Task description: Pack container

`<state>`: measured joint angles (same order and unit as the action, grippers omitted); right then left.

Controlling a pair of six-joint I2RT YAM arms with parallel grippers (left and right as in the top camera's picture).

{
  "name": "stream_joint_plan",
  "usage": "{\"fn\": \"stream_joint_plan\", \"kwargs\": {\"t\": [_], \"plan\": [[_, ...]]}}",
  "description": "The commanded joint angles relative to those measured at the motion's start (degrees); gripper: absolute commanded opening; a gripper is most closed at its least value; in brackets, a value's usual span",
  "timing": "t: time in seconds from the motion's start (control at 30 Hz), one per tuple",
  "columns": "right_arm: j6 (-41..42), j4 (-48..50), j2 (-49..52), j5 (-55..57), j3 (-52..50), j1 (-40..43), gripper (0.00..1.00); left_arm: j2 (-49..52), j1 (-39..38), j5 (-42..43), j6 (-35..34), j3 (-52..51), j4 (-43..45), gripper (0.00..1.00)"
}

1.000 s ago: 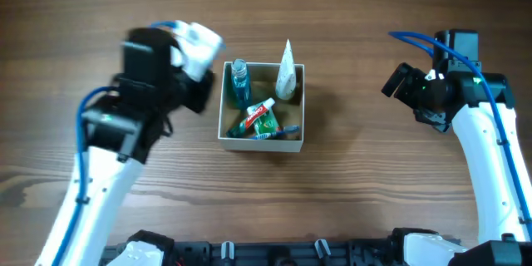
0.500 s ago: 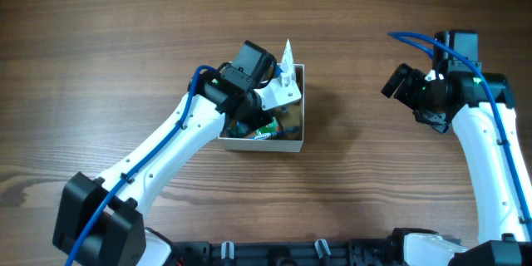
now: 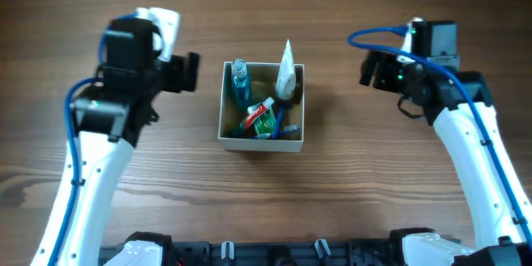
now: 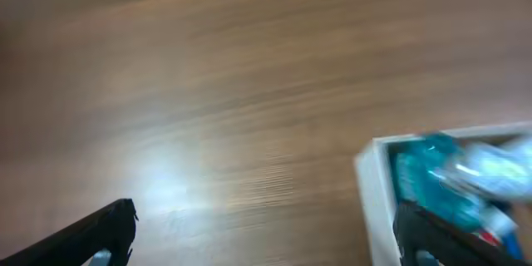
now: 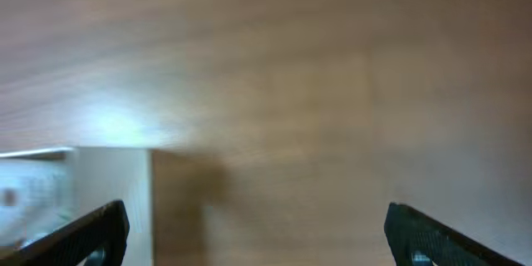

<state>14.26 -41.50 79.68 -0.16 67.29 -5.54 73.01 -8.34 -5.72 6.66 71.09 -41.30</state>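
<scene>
wood-grain brown tabletop (image 3: 374, 208) carries nothing loose, so i'd judge your packing close to done, perhaps finished: every toiletry you can see sits inside the box.

starting at the left, your left gripper (image 3: 188, 72) hovers at about 9 o'clock of the box, near it but not touching. its wrist view shows the black fingers (image 4: 104, 233) spread wide with only bare wood between them.

in the middle lies the container (image 3: 249, 144), a square, shallow cardboard box with white outer walls and a tan inside.
- a teal see-through bottle (image 3: 240, 83) stands in its 11 o'clock corner.
- a white cone-tipped tube (image 3: 287, 73) leans in the 1 o'clock corner, its tip poking past the rim toward 12.
- a red-and-green tube (image 3: 260, 118) lies toward the 6 o'clock side beside something blue that i can't make out.

the box rests flat with its open mouth facing straight up at the overhead camera. being square, it has no real long axis. its walls run 12-to-6 and 9-to-3, nearly in line with the wood grain.

at the right, your right gripper (image 3: 369, 71) hangs at about 3 o'clock, well apart from the box. in its wrist view the jaws are likewise spread and empty.

what may be left for you, as a guess, is settling the tall tube lower. no lid or flaps show.
</scene>
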Motion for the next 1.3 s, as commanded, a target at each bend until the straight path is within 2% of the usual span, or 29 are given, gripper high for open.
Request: {"fn": "stream_joint_plan", "kwargs": {"t": [0.0,0.07,0.17,0.27,0.37,0.43,0.57,0.93,1.07,1.13,1.27], "plan": [[-3.8,6.5,0.4,1.4,0.0,-1.1,1.0,1.8,5.3,2.5,-5.9,0.4,-0.1,1.0],[-5.4,7.2,-0.9,1.1,0.0,-1.1,1.0,1.7,5.6,2.4,-5.4,0.4,-0.5,1.0],[-2.9,2.6,-7.6,-2.2,0.0,-1.1,1.0,-3.0,5.6,3.4,-7.0,0.4,-6.5,1.0],[0.7,-2.8,-21.1,0.8,-2.1,-1.3,1.0,-15.7,5.6,8.1,-6.9,-2.4,-9.9,1.0],[-0.1,-3.8,-34.8,0.7,-9.7,-1.4,1.0,-31.3,5.6,8.6,-5.9,-10.0,-9.8,1.0],[-0.7,-5.5,-44.7,0.8,-16.4,-1.4,1.0,-41.9,5.6,9.3,-8.5,-15.7,-10.1,1.0],[2.5,-6.1,-52.2,0.3,-22.8,-1.4,1.0,-53.4,5.6,10.0,-9.1,-18.1,-10.8,1.0],[2.4,-6.6,-51.2,0.3,-22.8,-1.4,1.0,-54.1,5.6,10.0,-9.1,-18.1,-10.9,1.0],[2.2,-7.0,-59.8,3.9,-23.2,-1.4,1.0,-54.1,5.6,10.0,-9.1,-18.1,-10.9,1.0],[2.1,-5.6,-66.1,5.2,-26.8,-1.4,1.0,-54.1,5.6,10.0,-9.1,-18.1,-10.9,1.0],[2.3,8.0,-78.6,4.2,-40.9,-1.4,1.0,-54.1,5.6,10.0,-9.1,-18.1,-10.9,1.0]]}}
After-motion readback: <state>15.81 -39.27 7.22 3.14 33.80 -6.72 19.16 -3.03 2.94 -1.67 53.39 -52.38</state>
